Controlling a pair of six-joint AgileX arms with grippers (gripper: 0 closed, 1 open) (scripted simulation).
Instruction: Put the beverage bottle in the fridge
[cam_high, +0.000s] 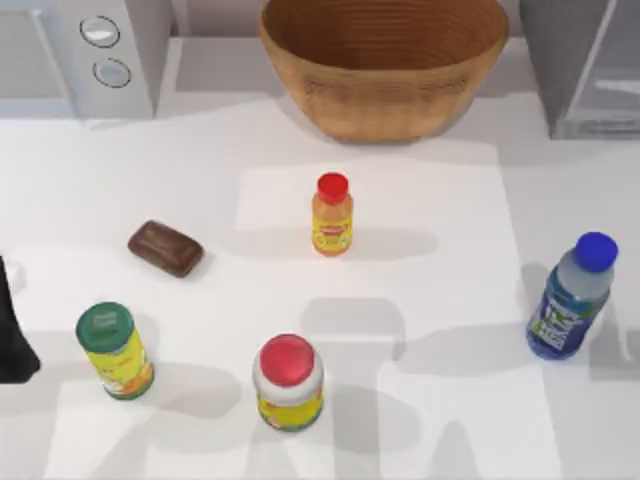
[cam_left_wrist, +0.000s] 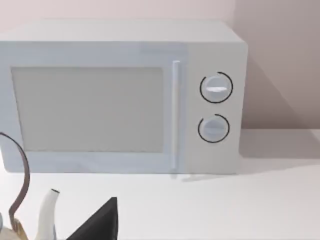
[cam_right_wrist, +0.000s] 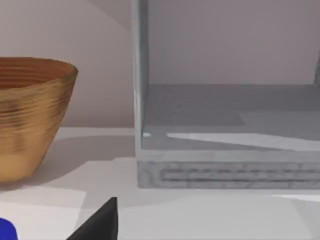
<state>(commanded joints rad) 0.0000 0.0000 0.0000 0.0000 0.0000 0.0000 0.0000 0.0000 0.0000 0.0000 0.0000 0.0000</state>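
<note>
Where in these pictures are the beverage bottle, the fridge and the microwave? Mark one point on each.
beverage bottle (cam_high: 565, 312), top view, on its blue label.
fridge (cam_right_wrist: 225, 172), right wrist view, on its grey front base edge.
microwave (cam_left_wrist: 87, 107), left wrist view, on its door window.

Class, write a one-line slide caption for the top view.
Beverage bottle stands at the table's right, fridge behind it, not yet loaded.

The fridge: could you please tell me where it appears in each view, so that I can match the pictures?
Top view: the fridge stands in the top right corner.
Left wrist view: this camera faces the microwave, which is in the top view's top left corner.
Right wrist view: the fridge is close ahead, its open interior facing the camera.
Shared landmark: the wicker bowl, beside the fridge in the top and right wrist views.
</note>
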